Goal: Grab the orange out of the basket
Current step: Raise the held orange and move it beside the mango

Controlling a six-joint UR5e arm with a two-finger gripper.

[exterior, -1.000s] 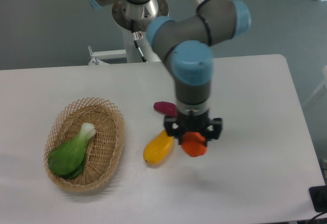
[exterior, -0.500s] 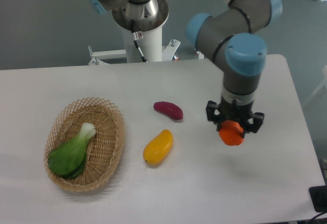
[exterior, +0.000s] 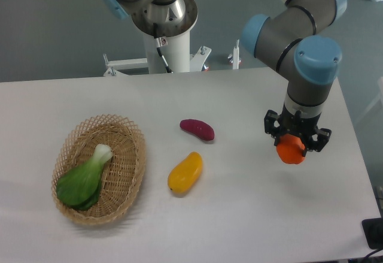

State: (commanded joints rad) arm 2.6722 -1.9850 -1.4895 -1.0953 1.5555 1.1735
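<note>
The orange (exterior: 291,151), a small glossy orange-red ball, sits between the black fingers of my gripper (exterior: 294,145), which is shut on it over the right side of the white table. The fruit hangs well above the tabletop. The basket (exterior: 135,179), an oval tan wicker one, rests far off at the left of the table and holds a green leafy vegetable (exterior: 84,179).
A yellow-orange mango-shaped fruit (exterior: 185,172) lies on the table right of the basket. A dark purple oblong vegetable (exterior: 197,129) lies just behind it. The table's right edge (exterior: 358,149) runs close to the gripper. The arm's base column (exterior: 163,35) stands behind the table.
The gripper has carried the orange to the right, from beside the yellow fruit to near the table's right edge. The basket and other produce have not moved.
</note>
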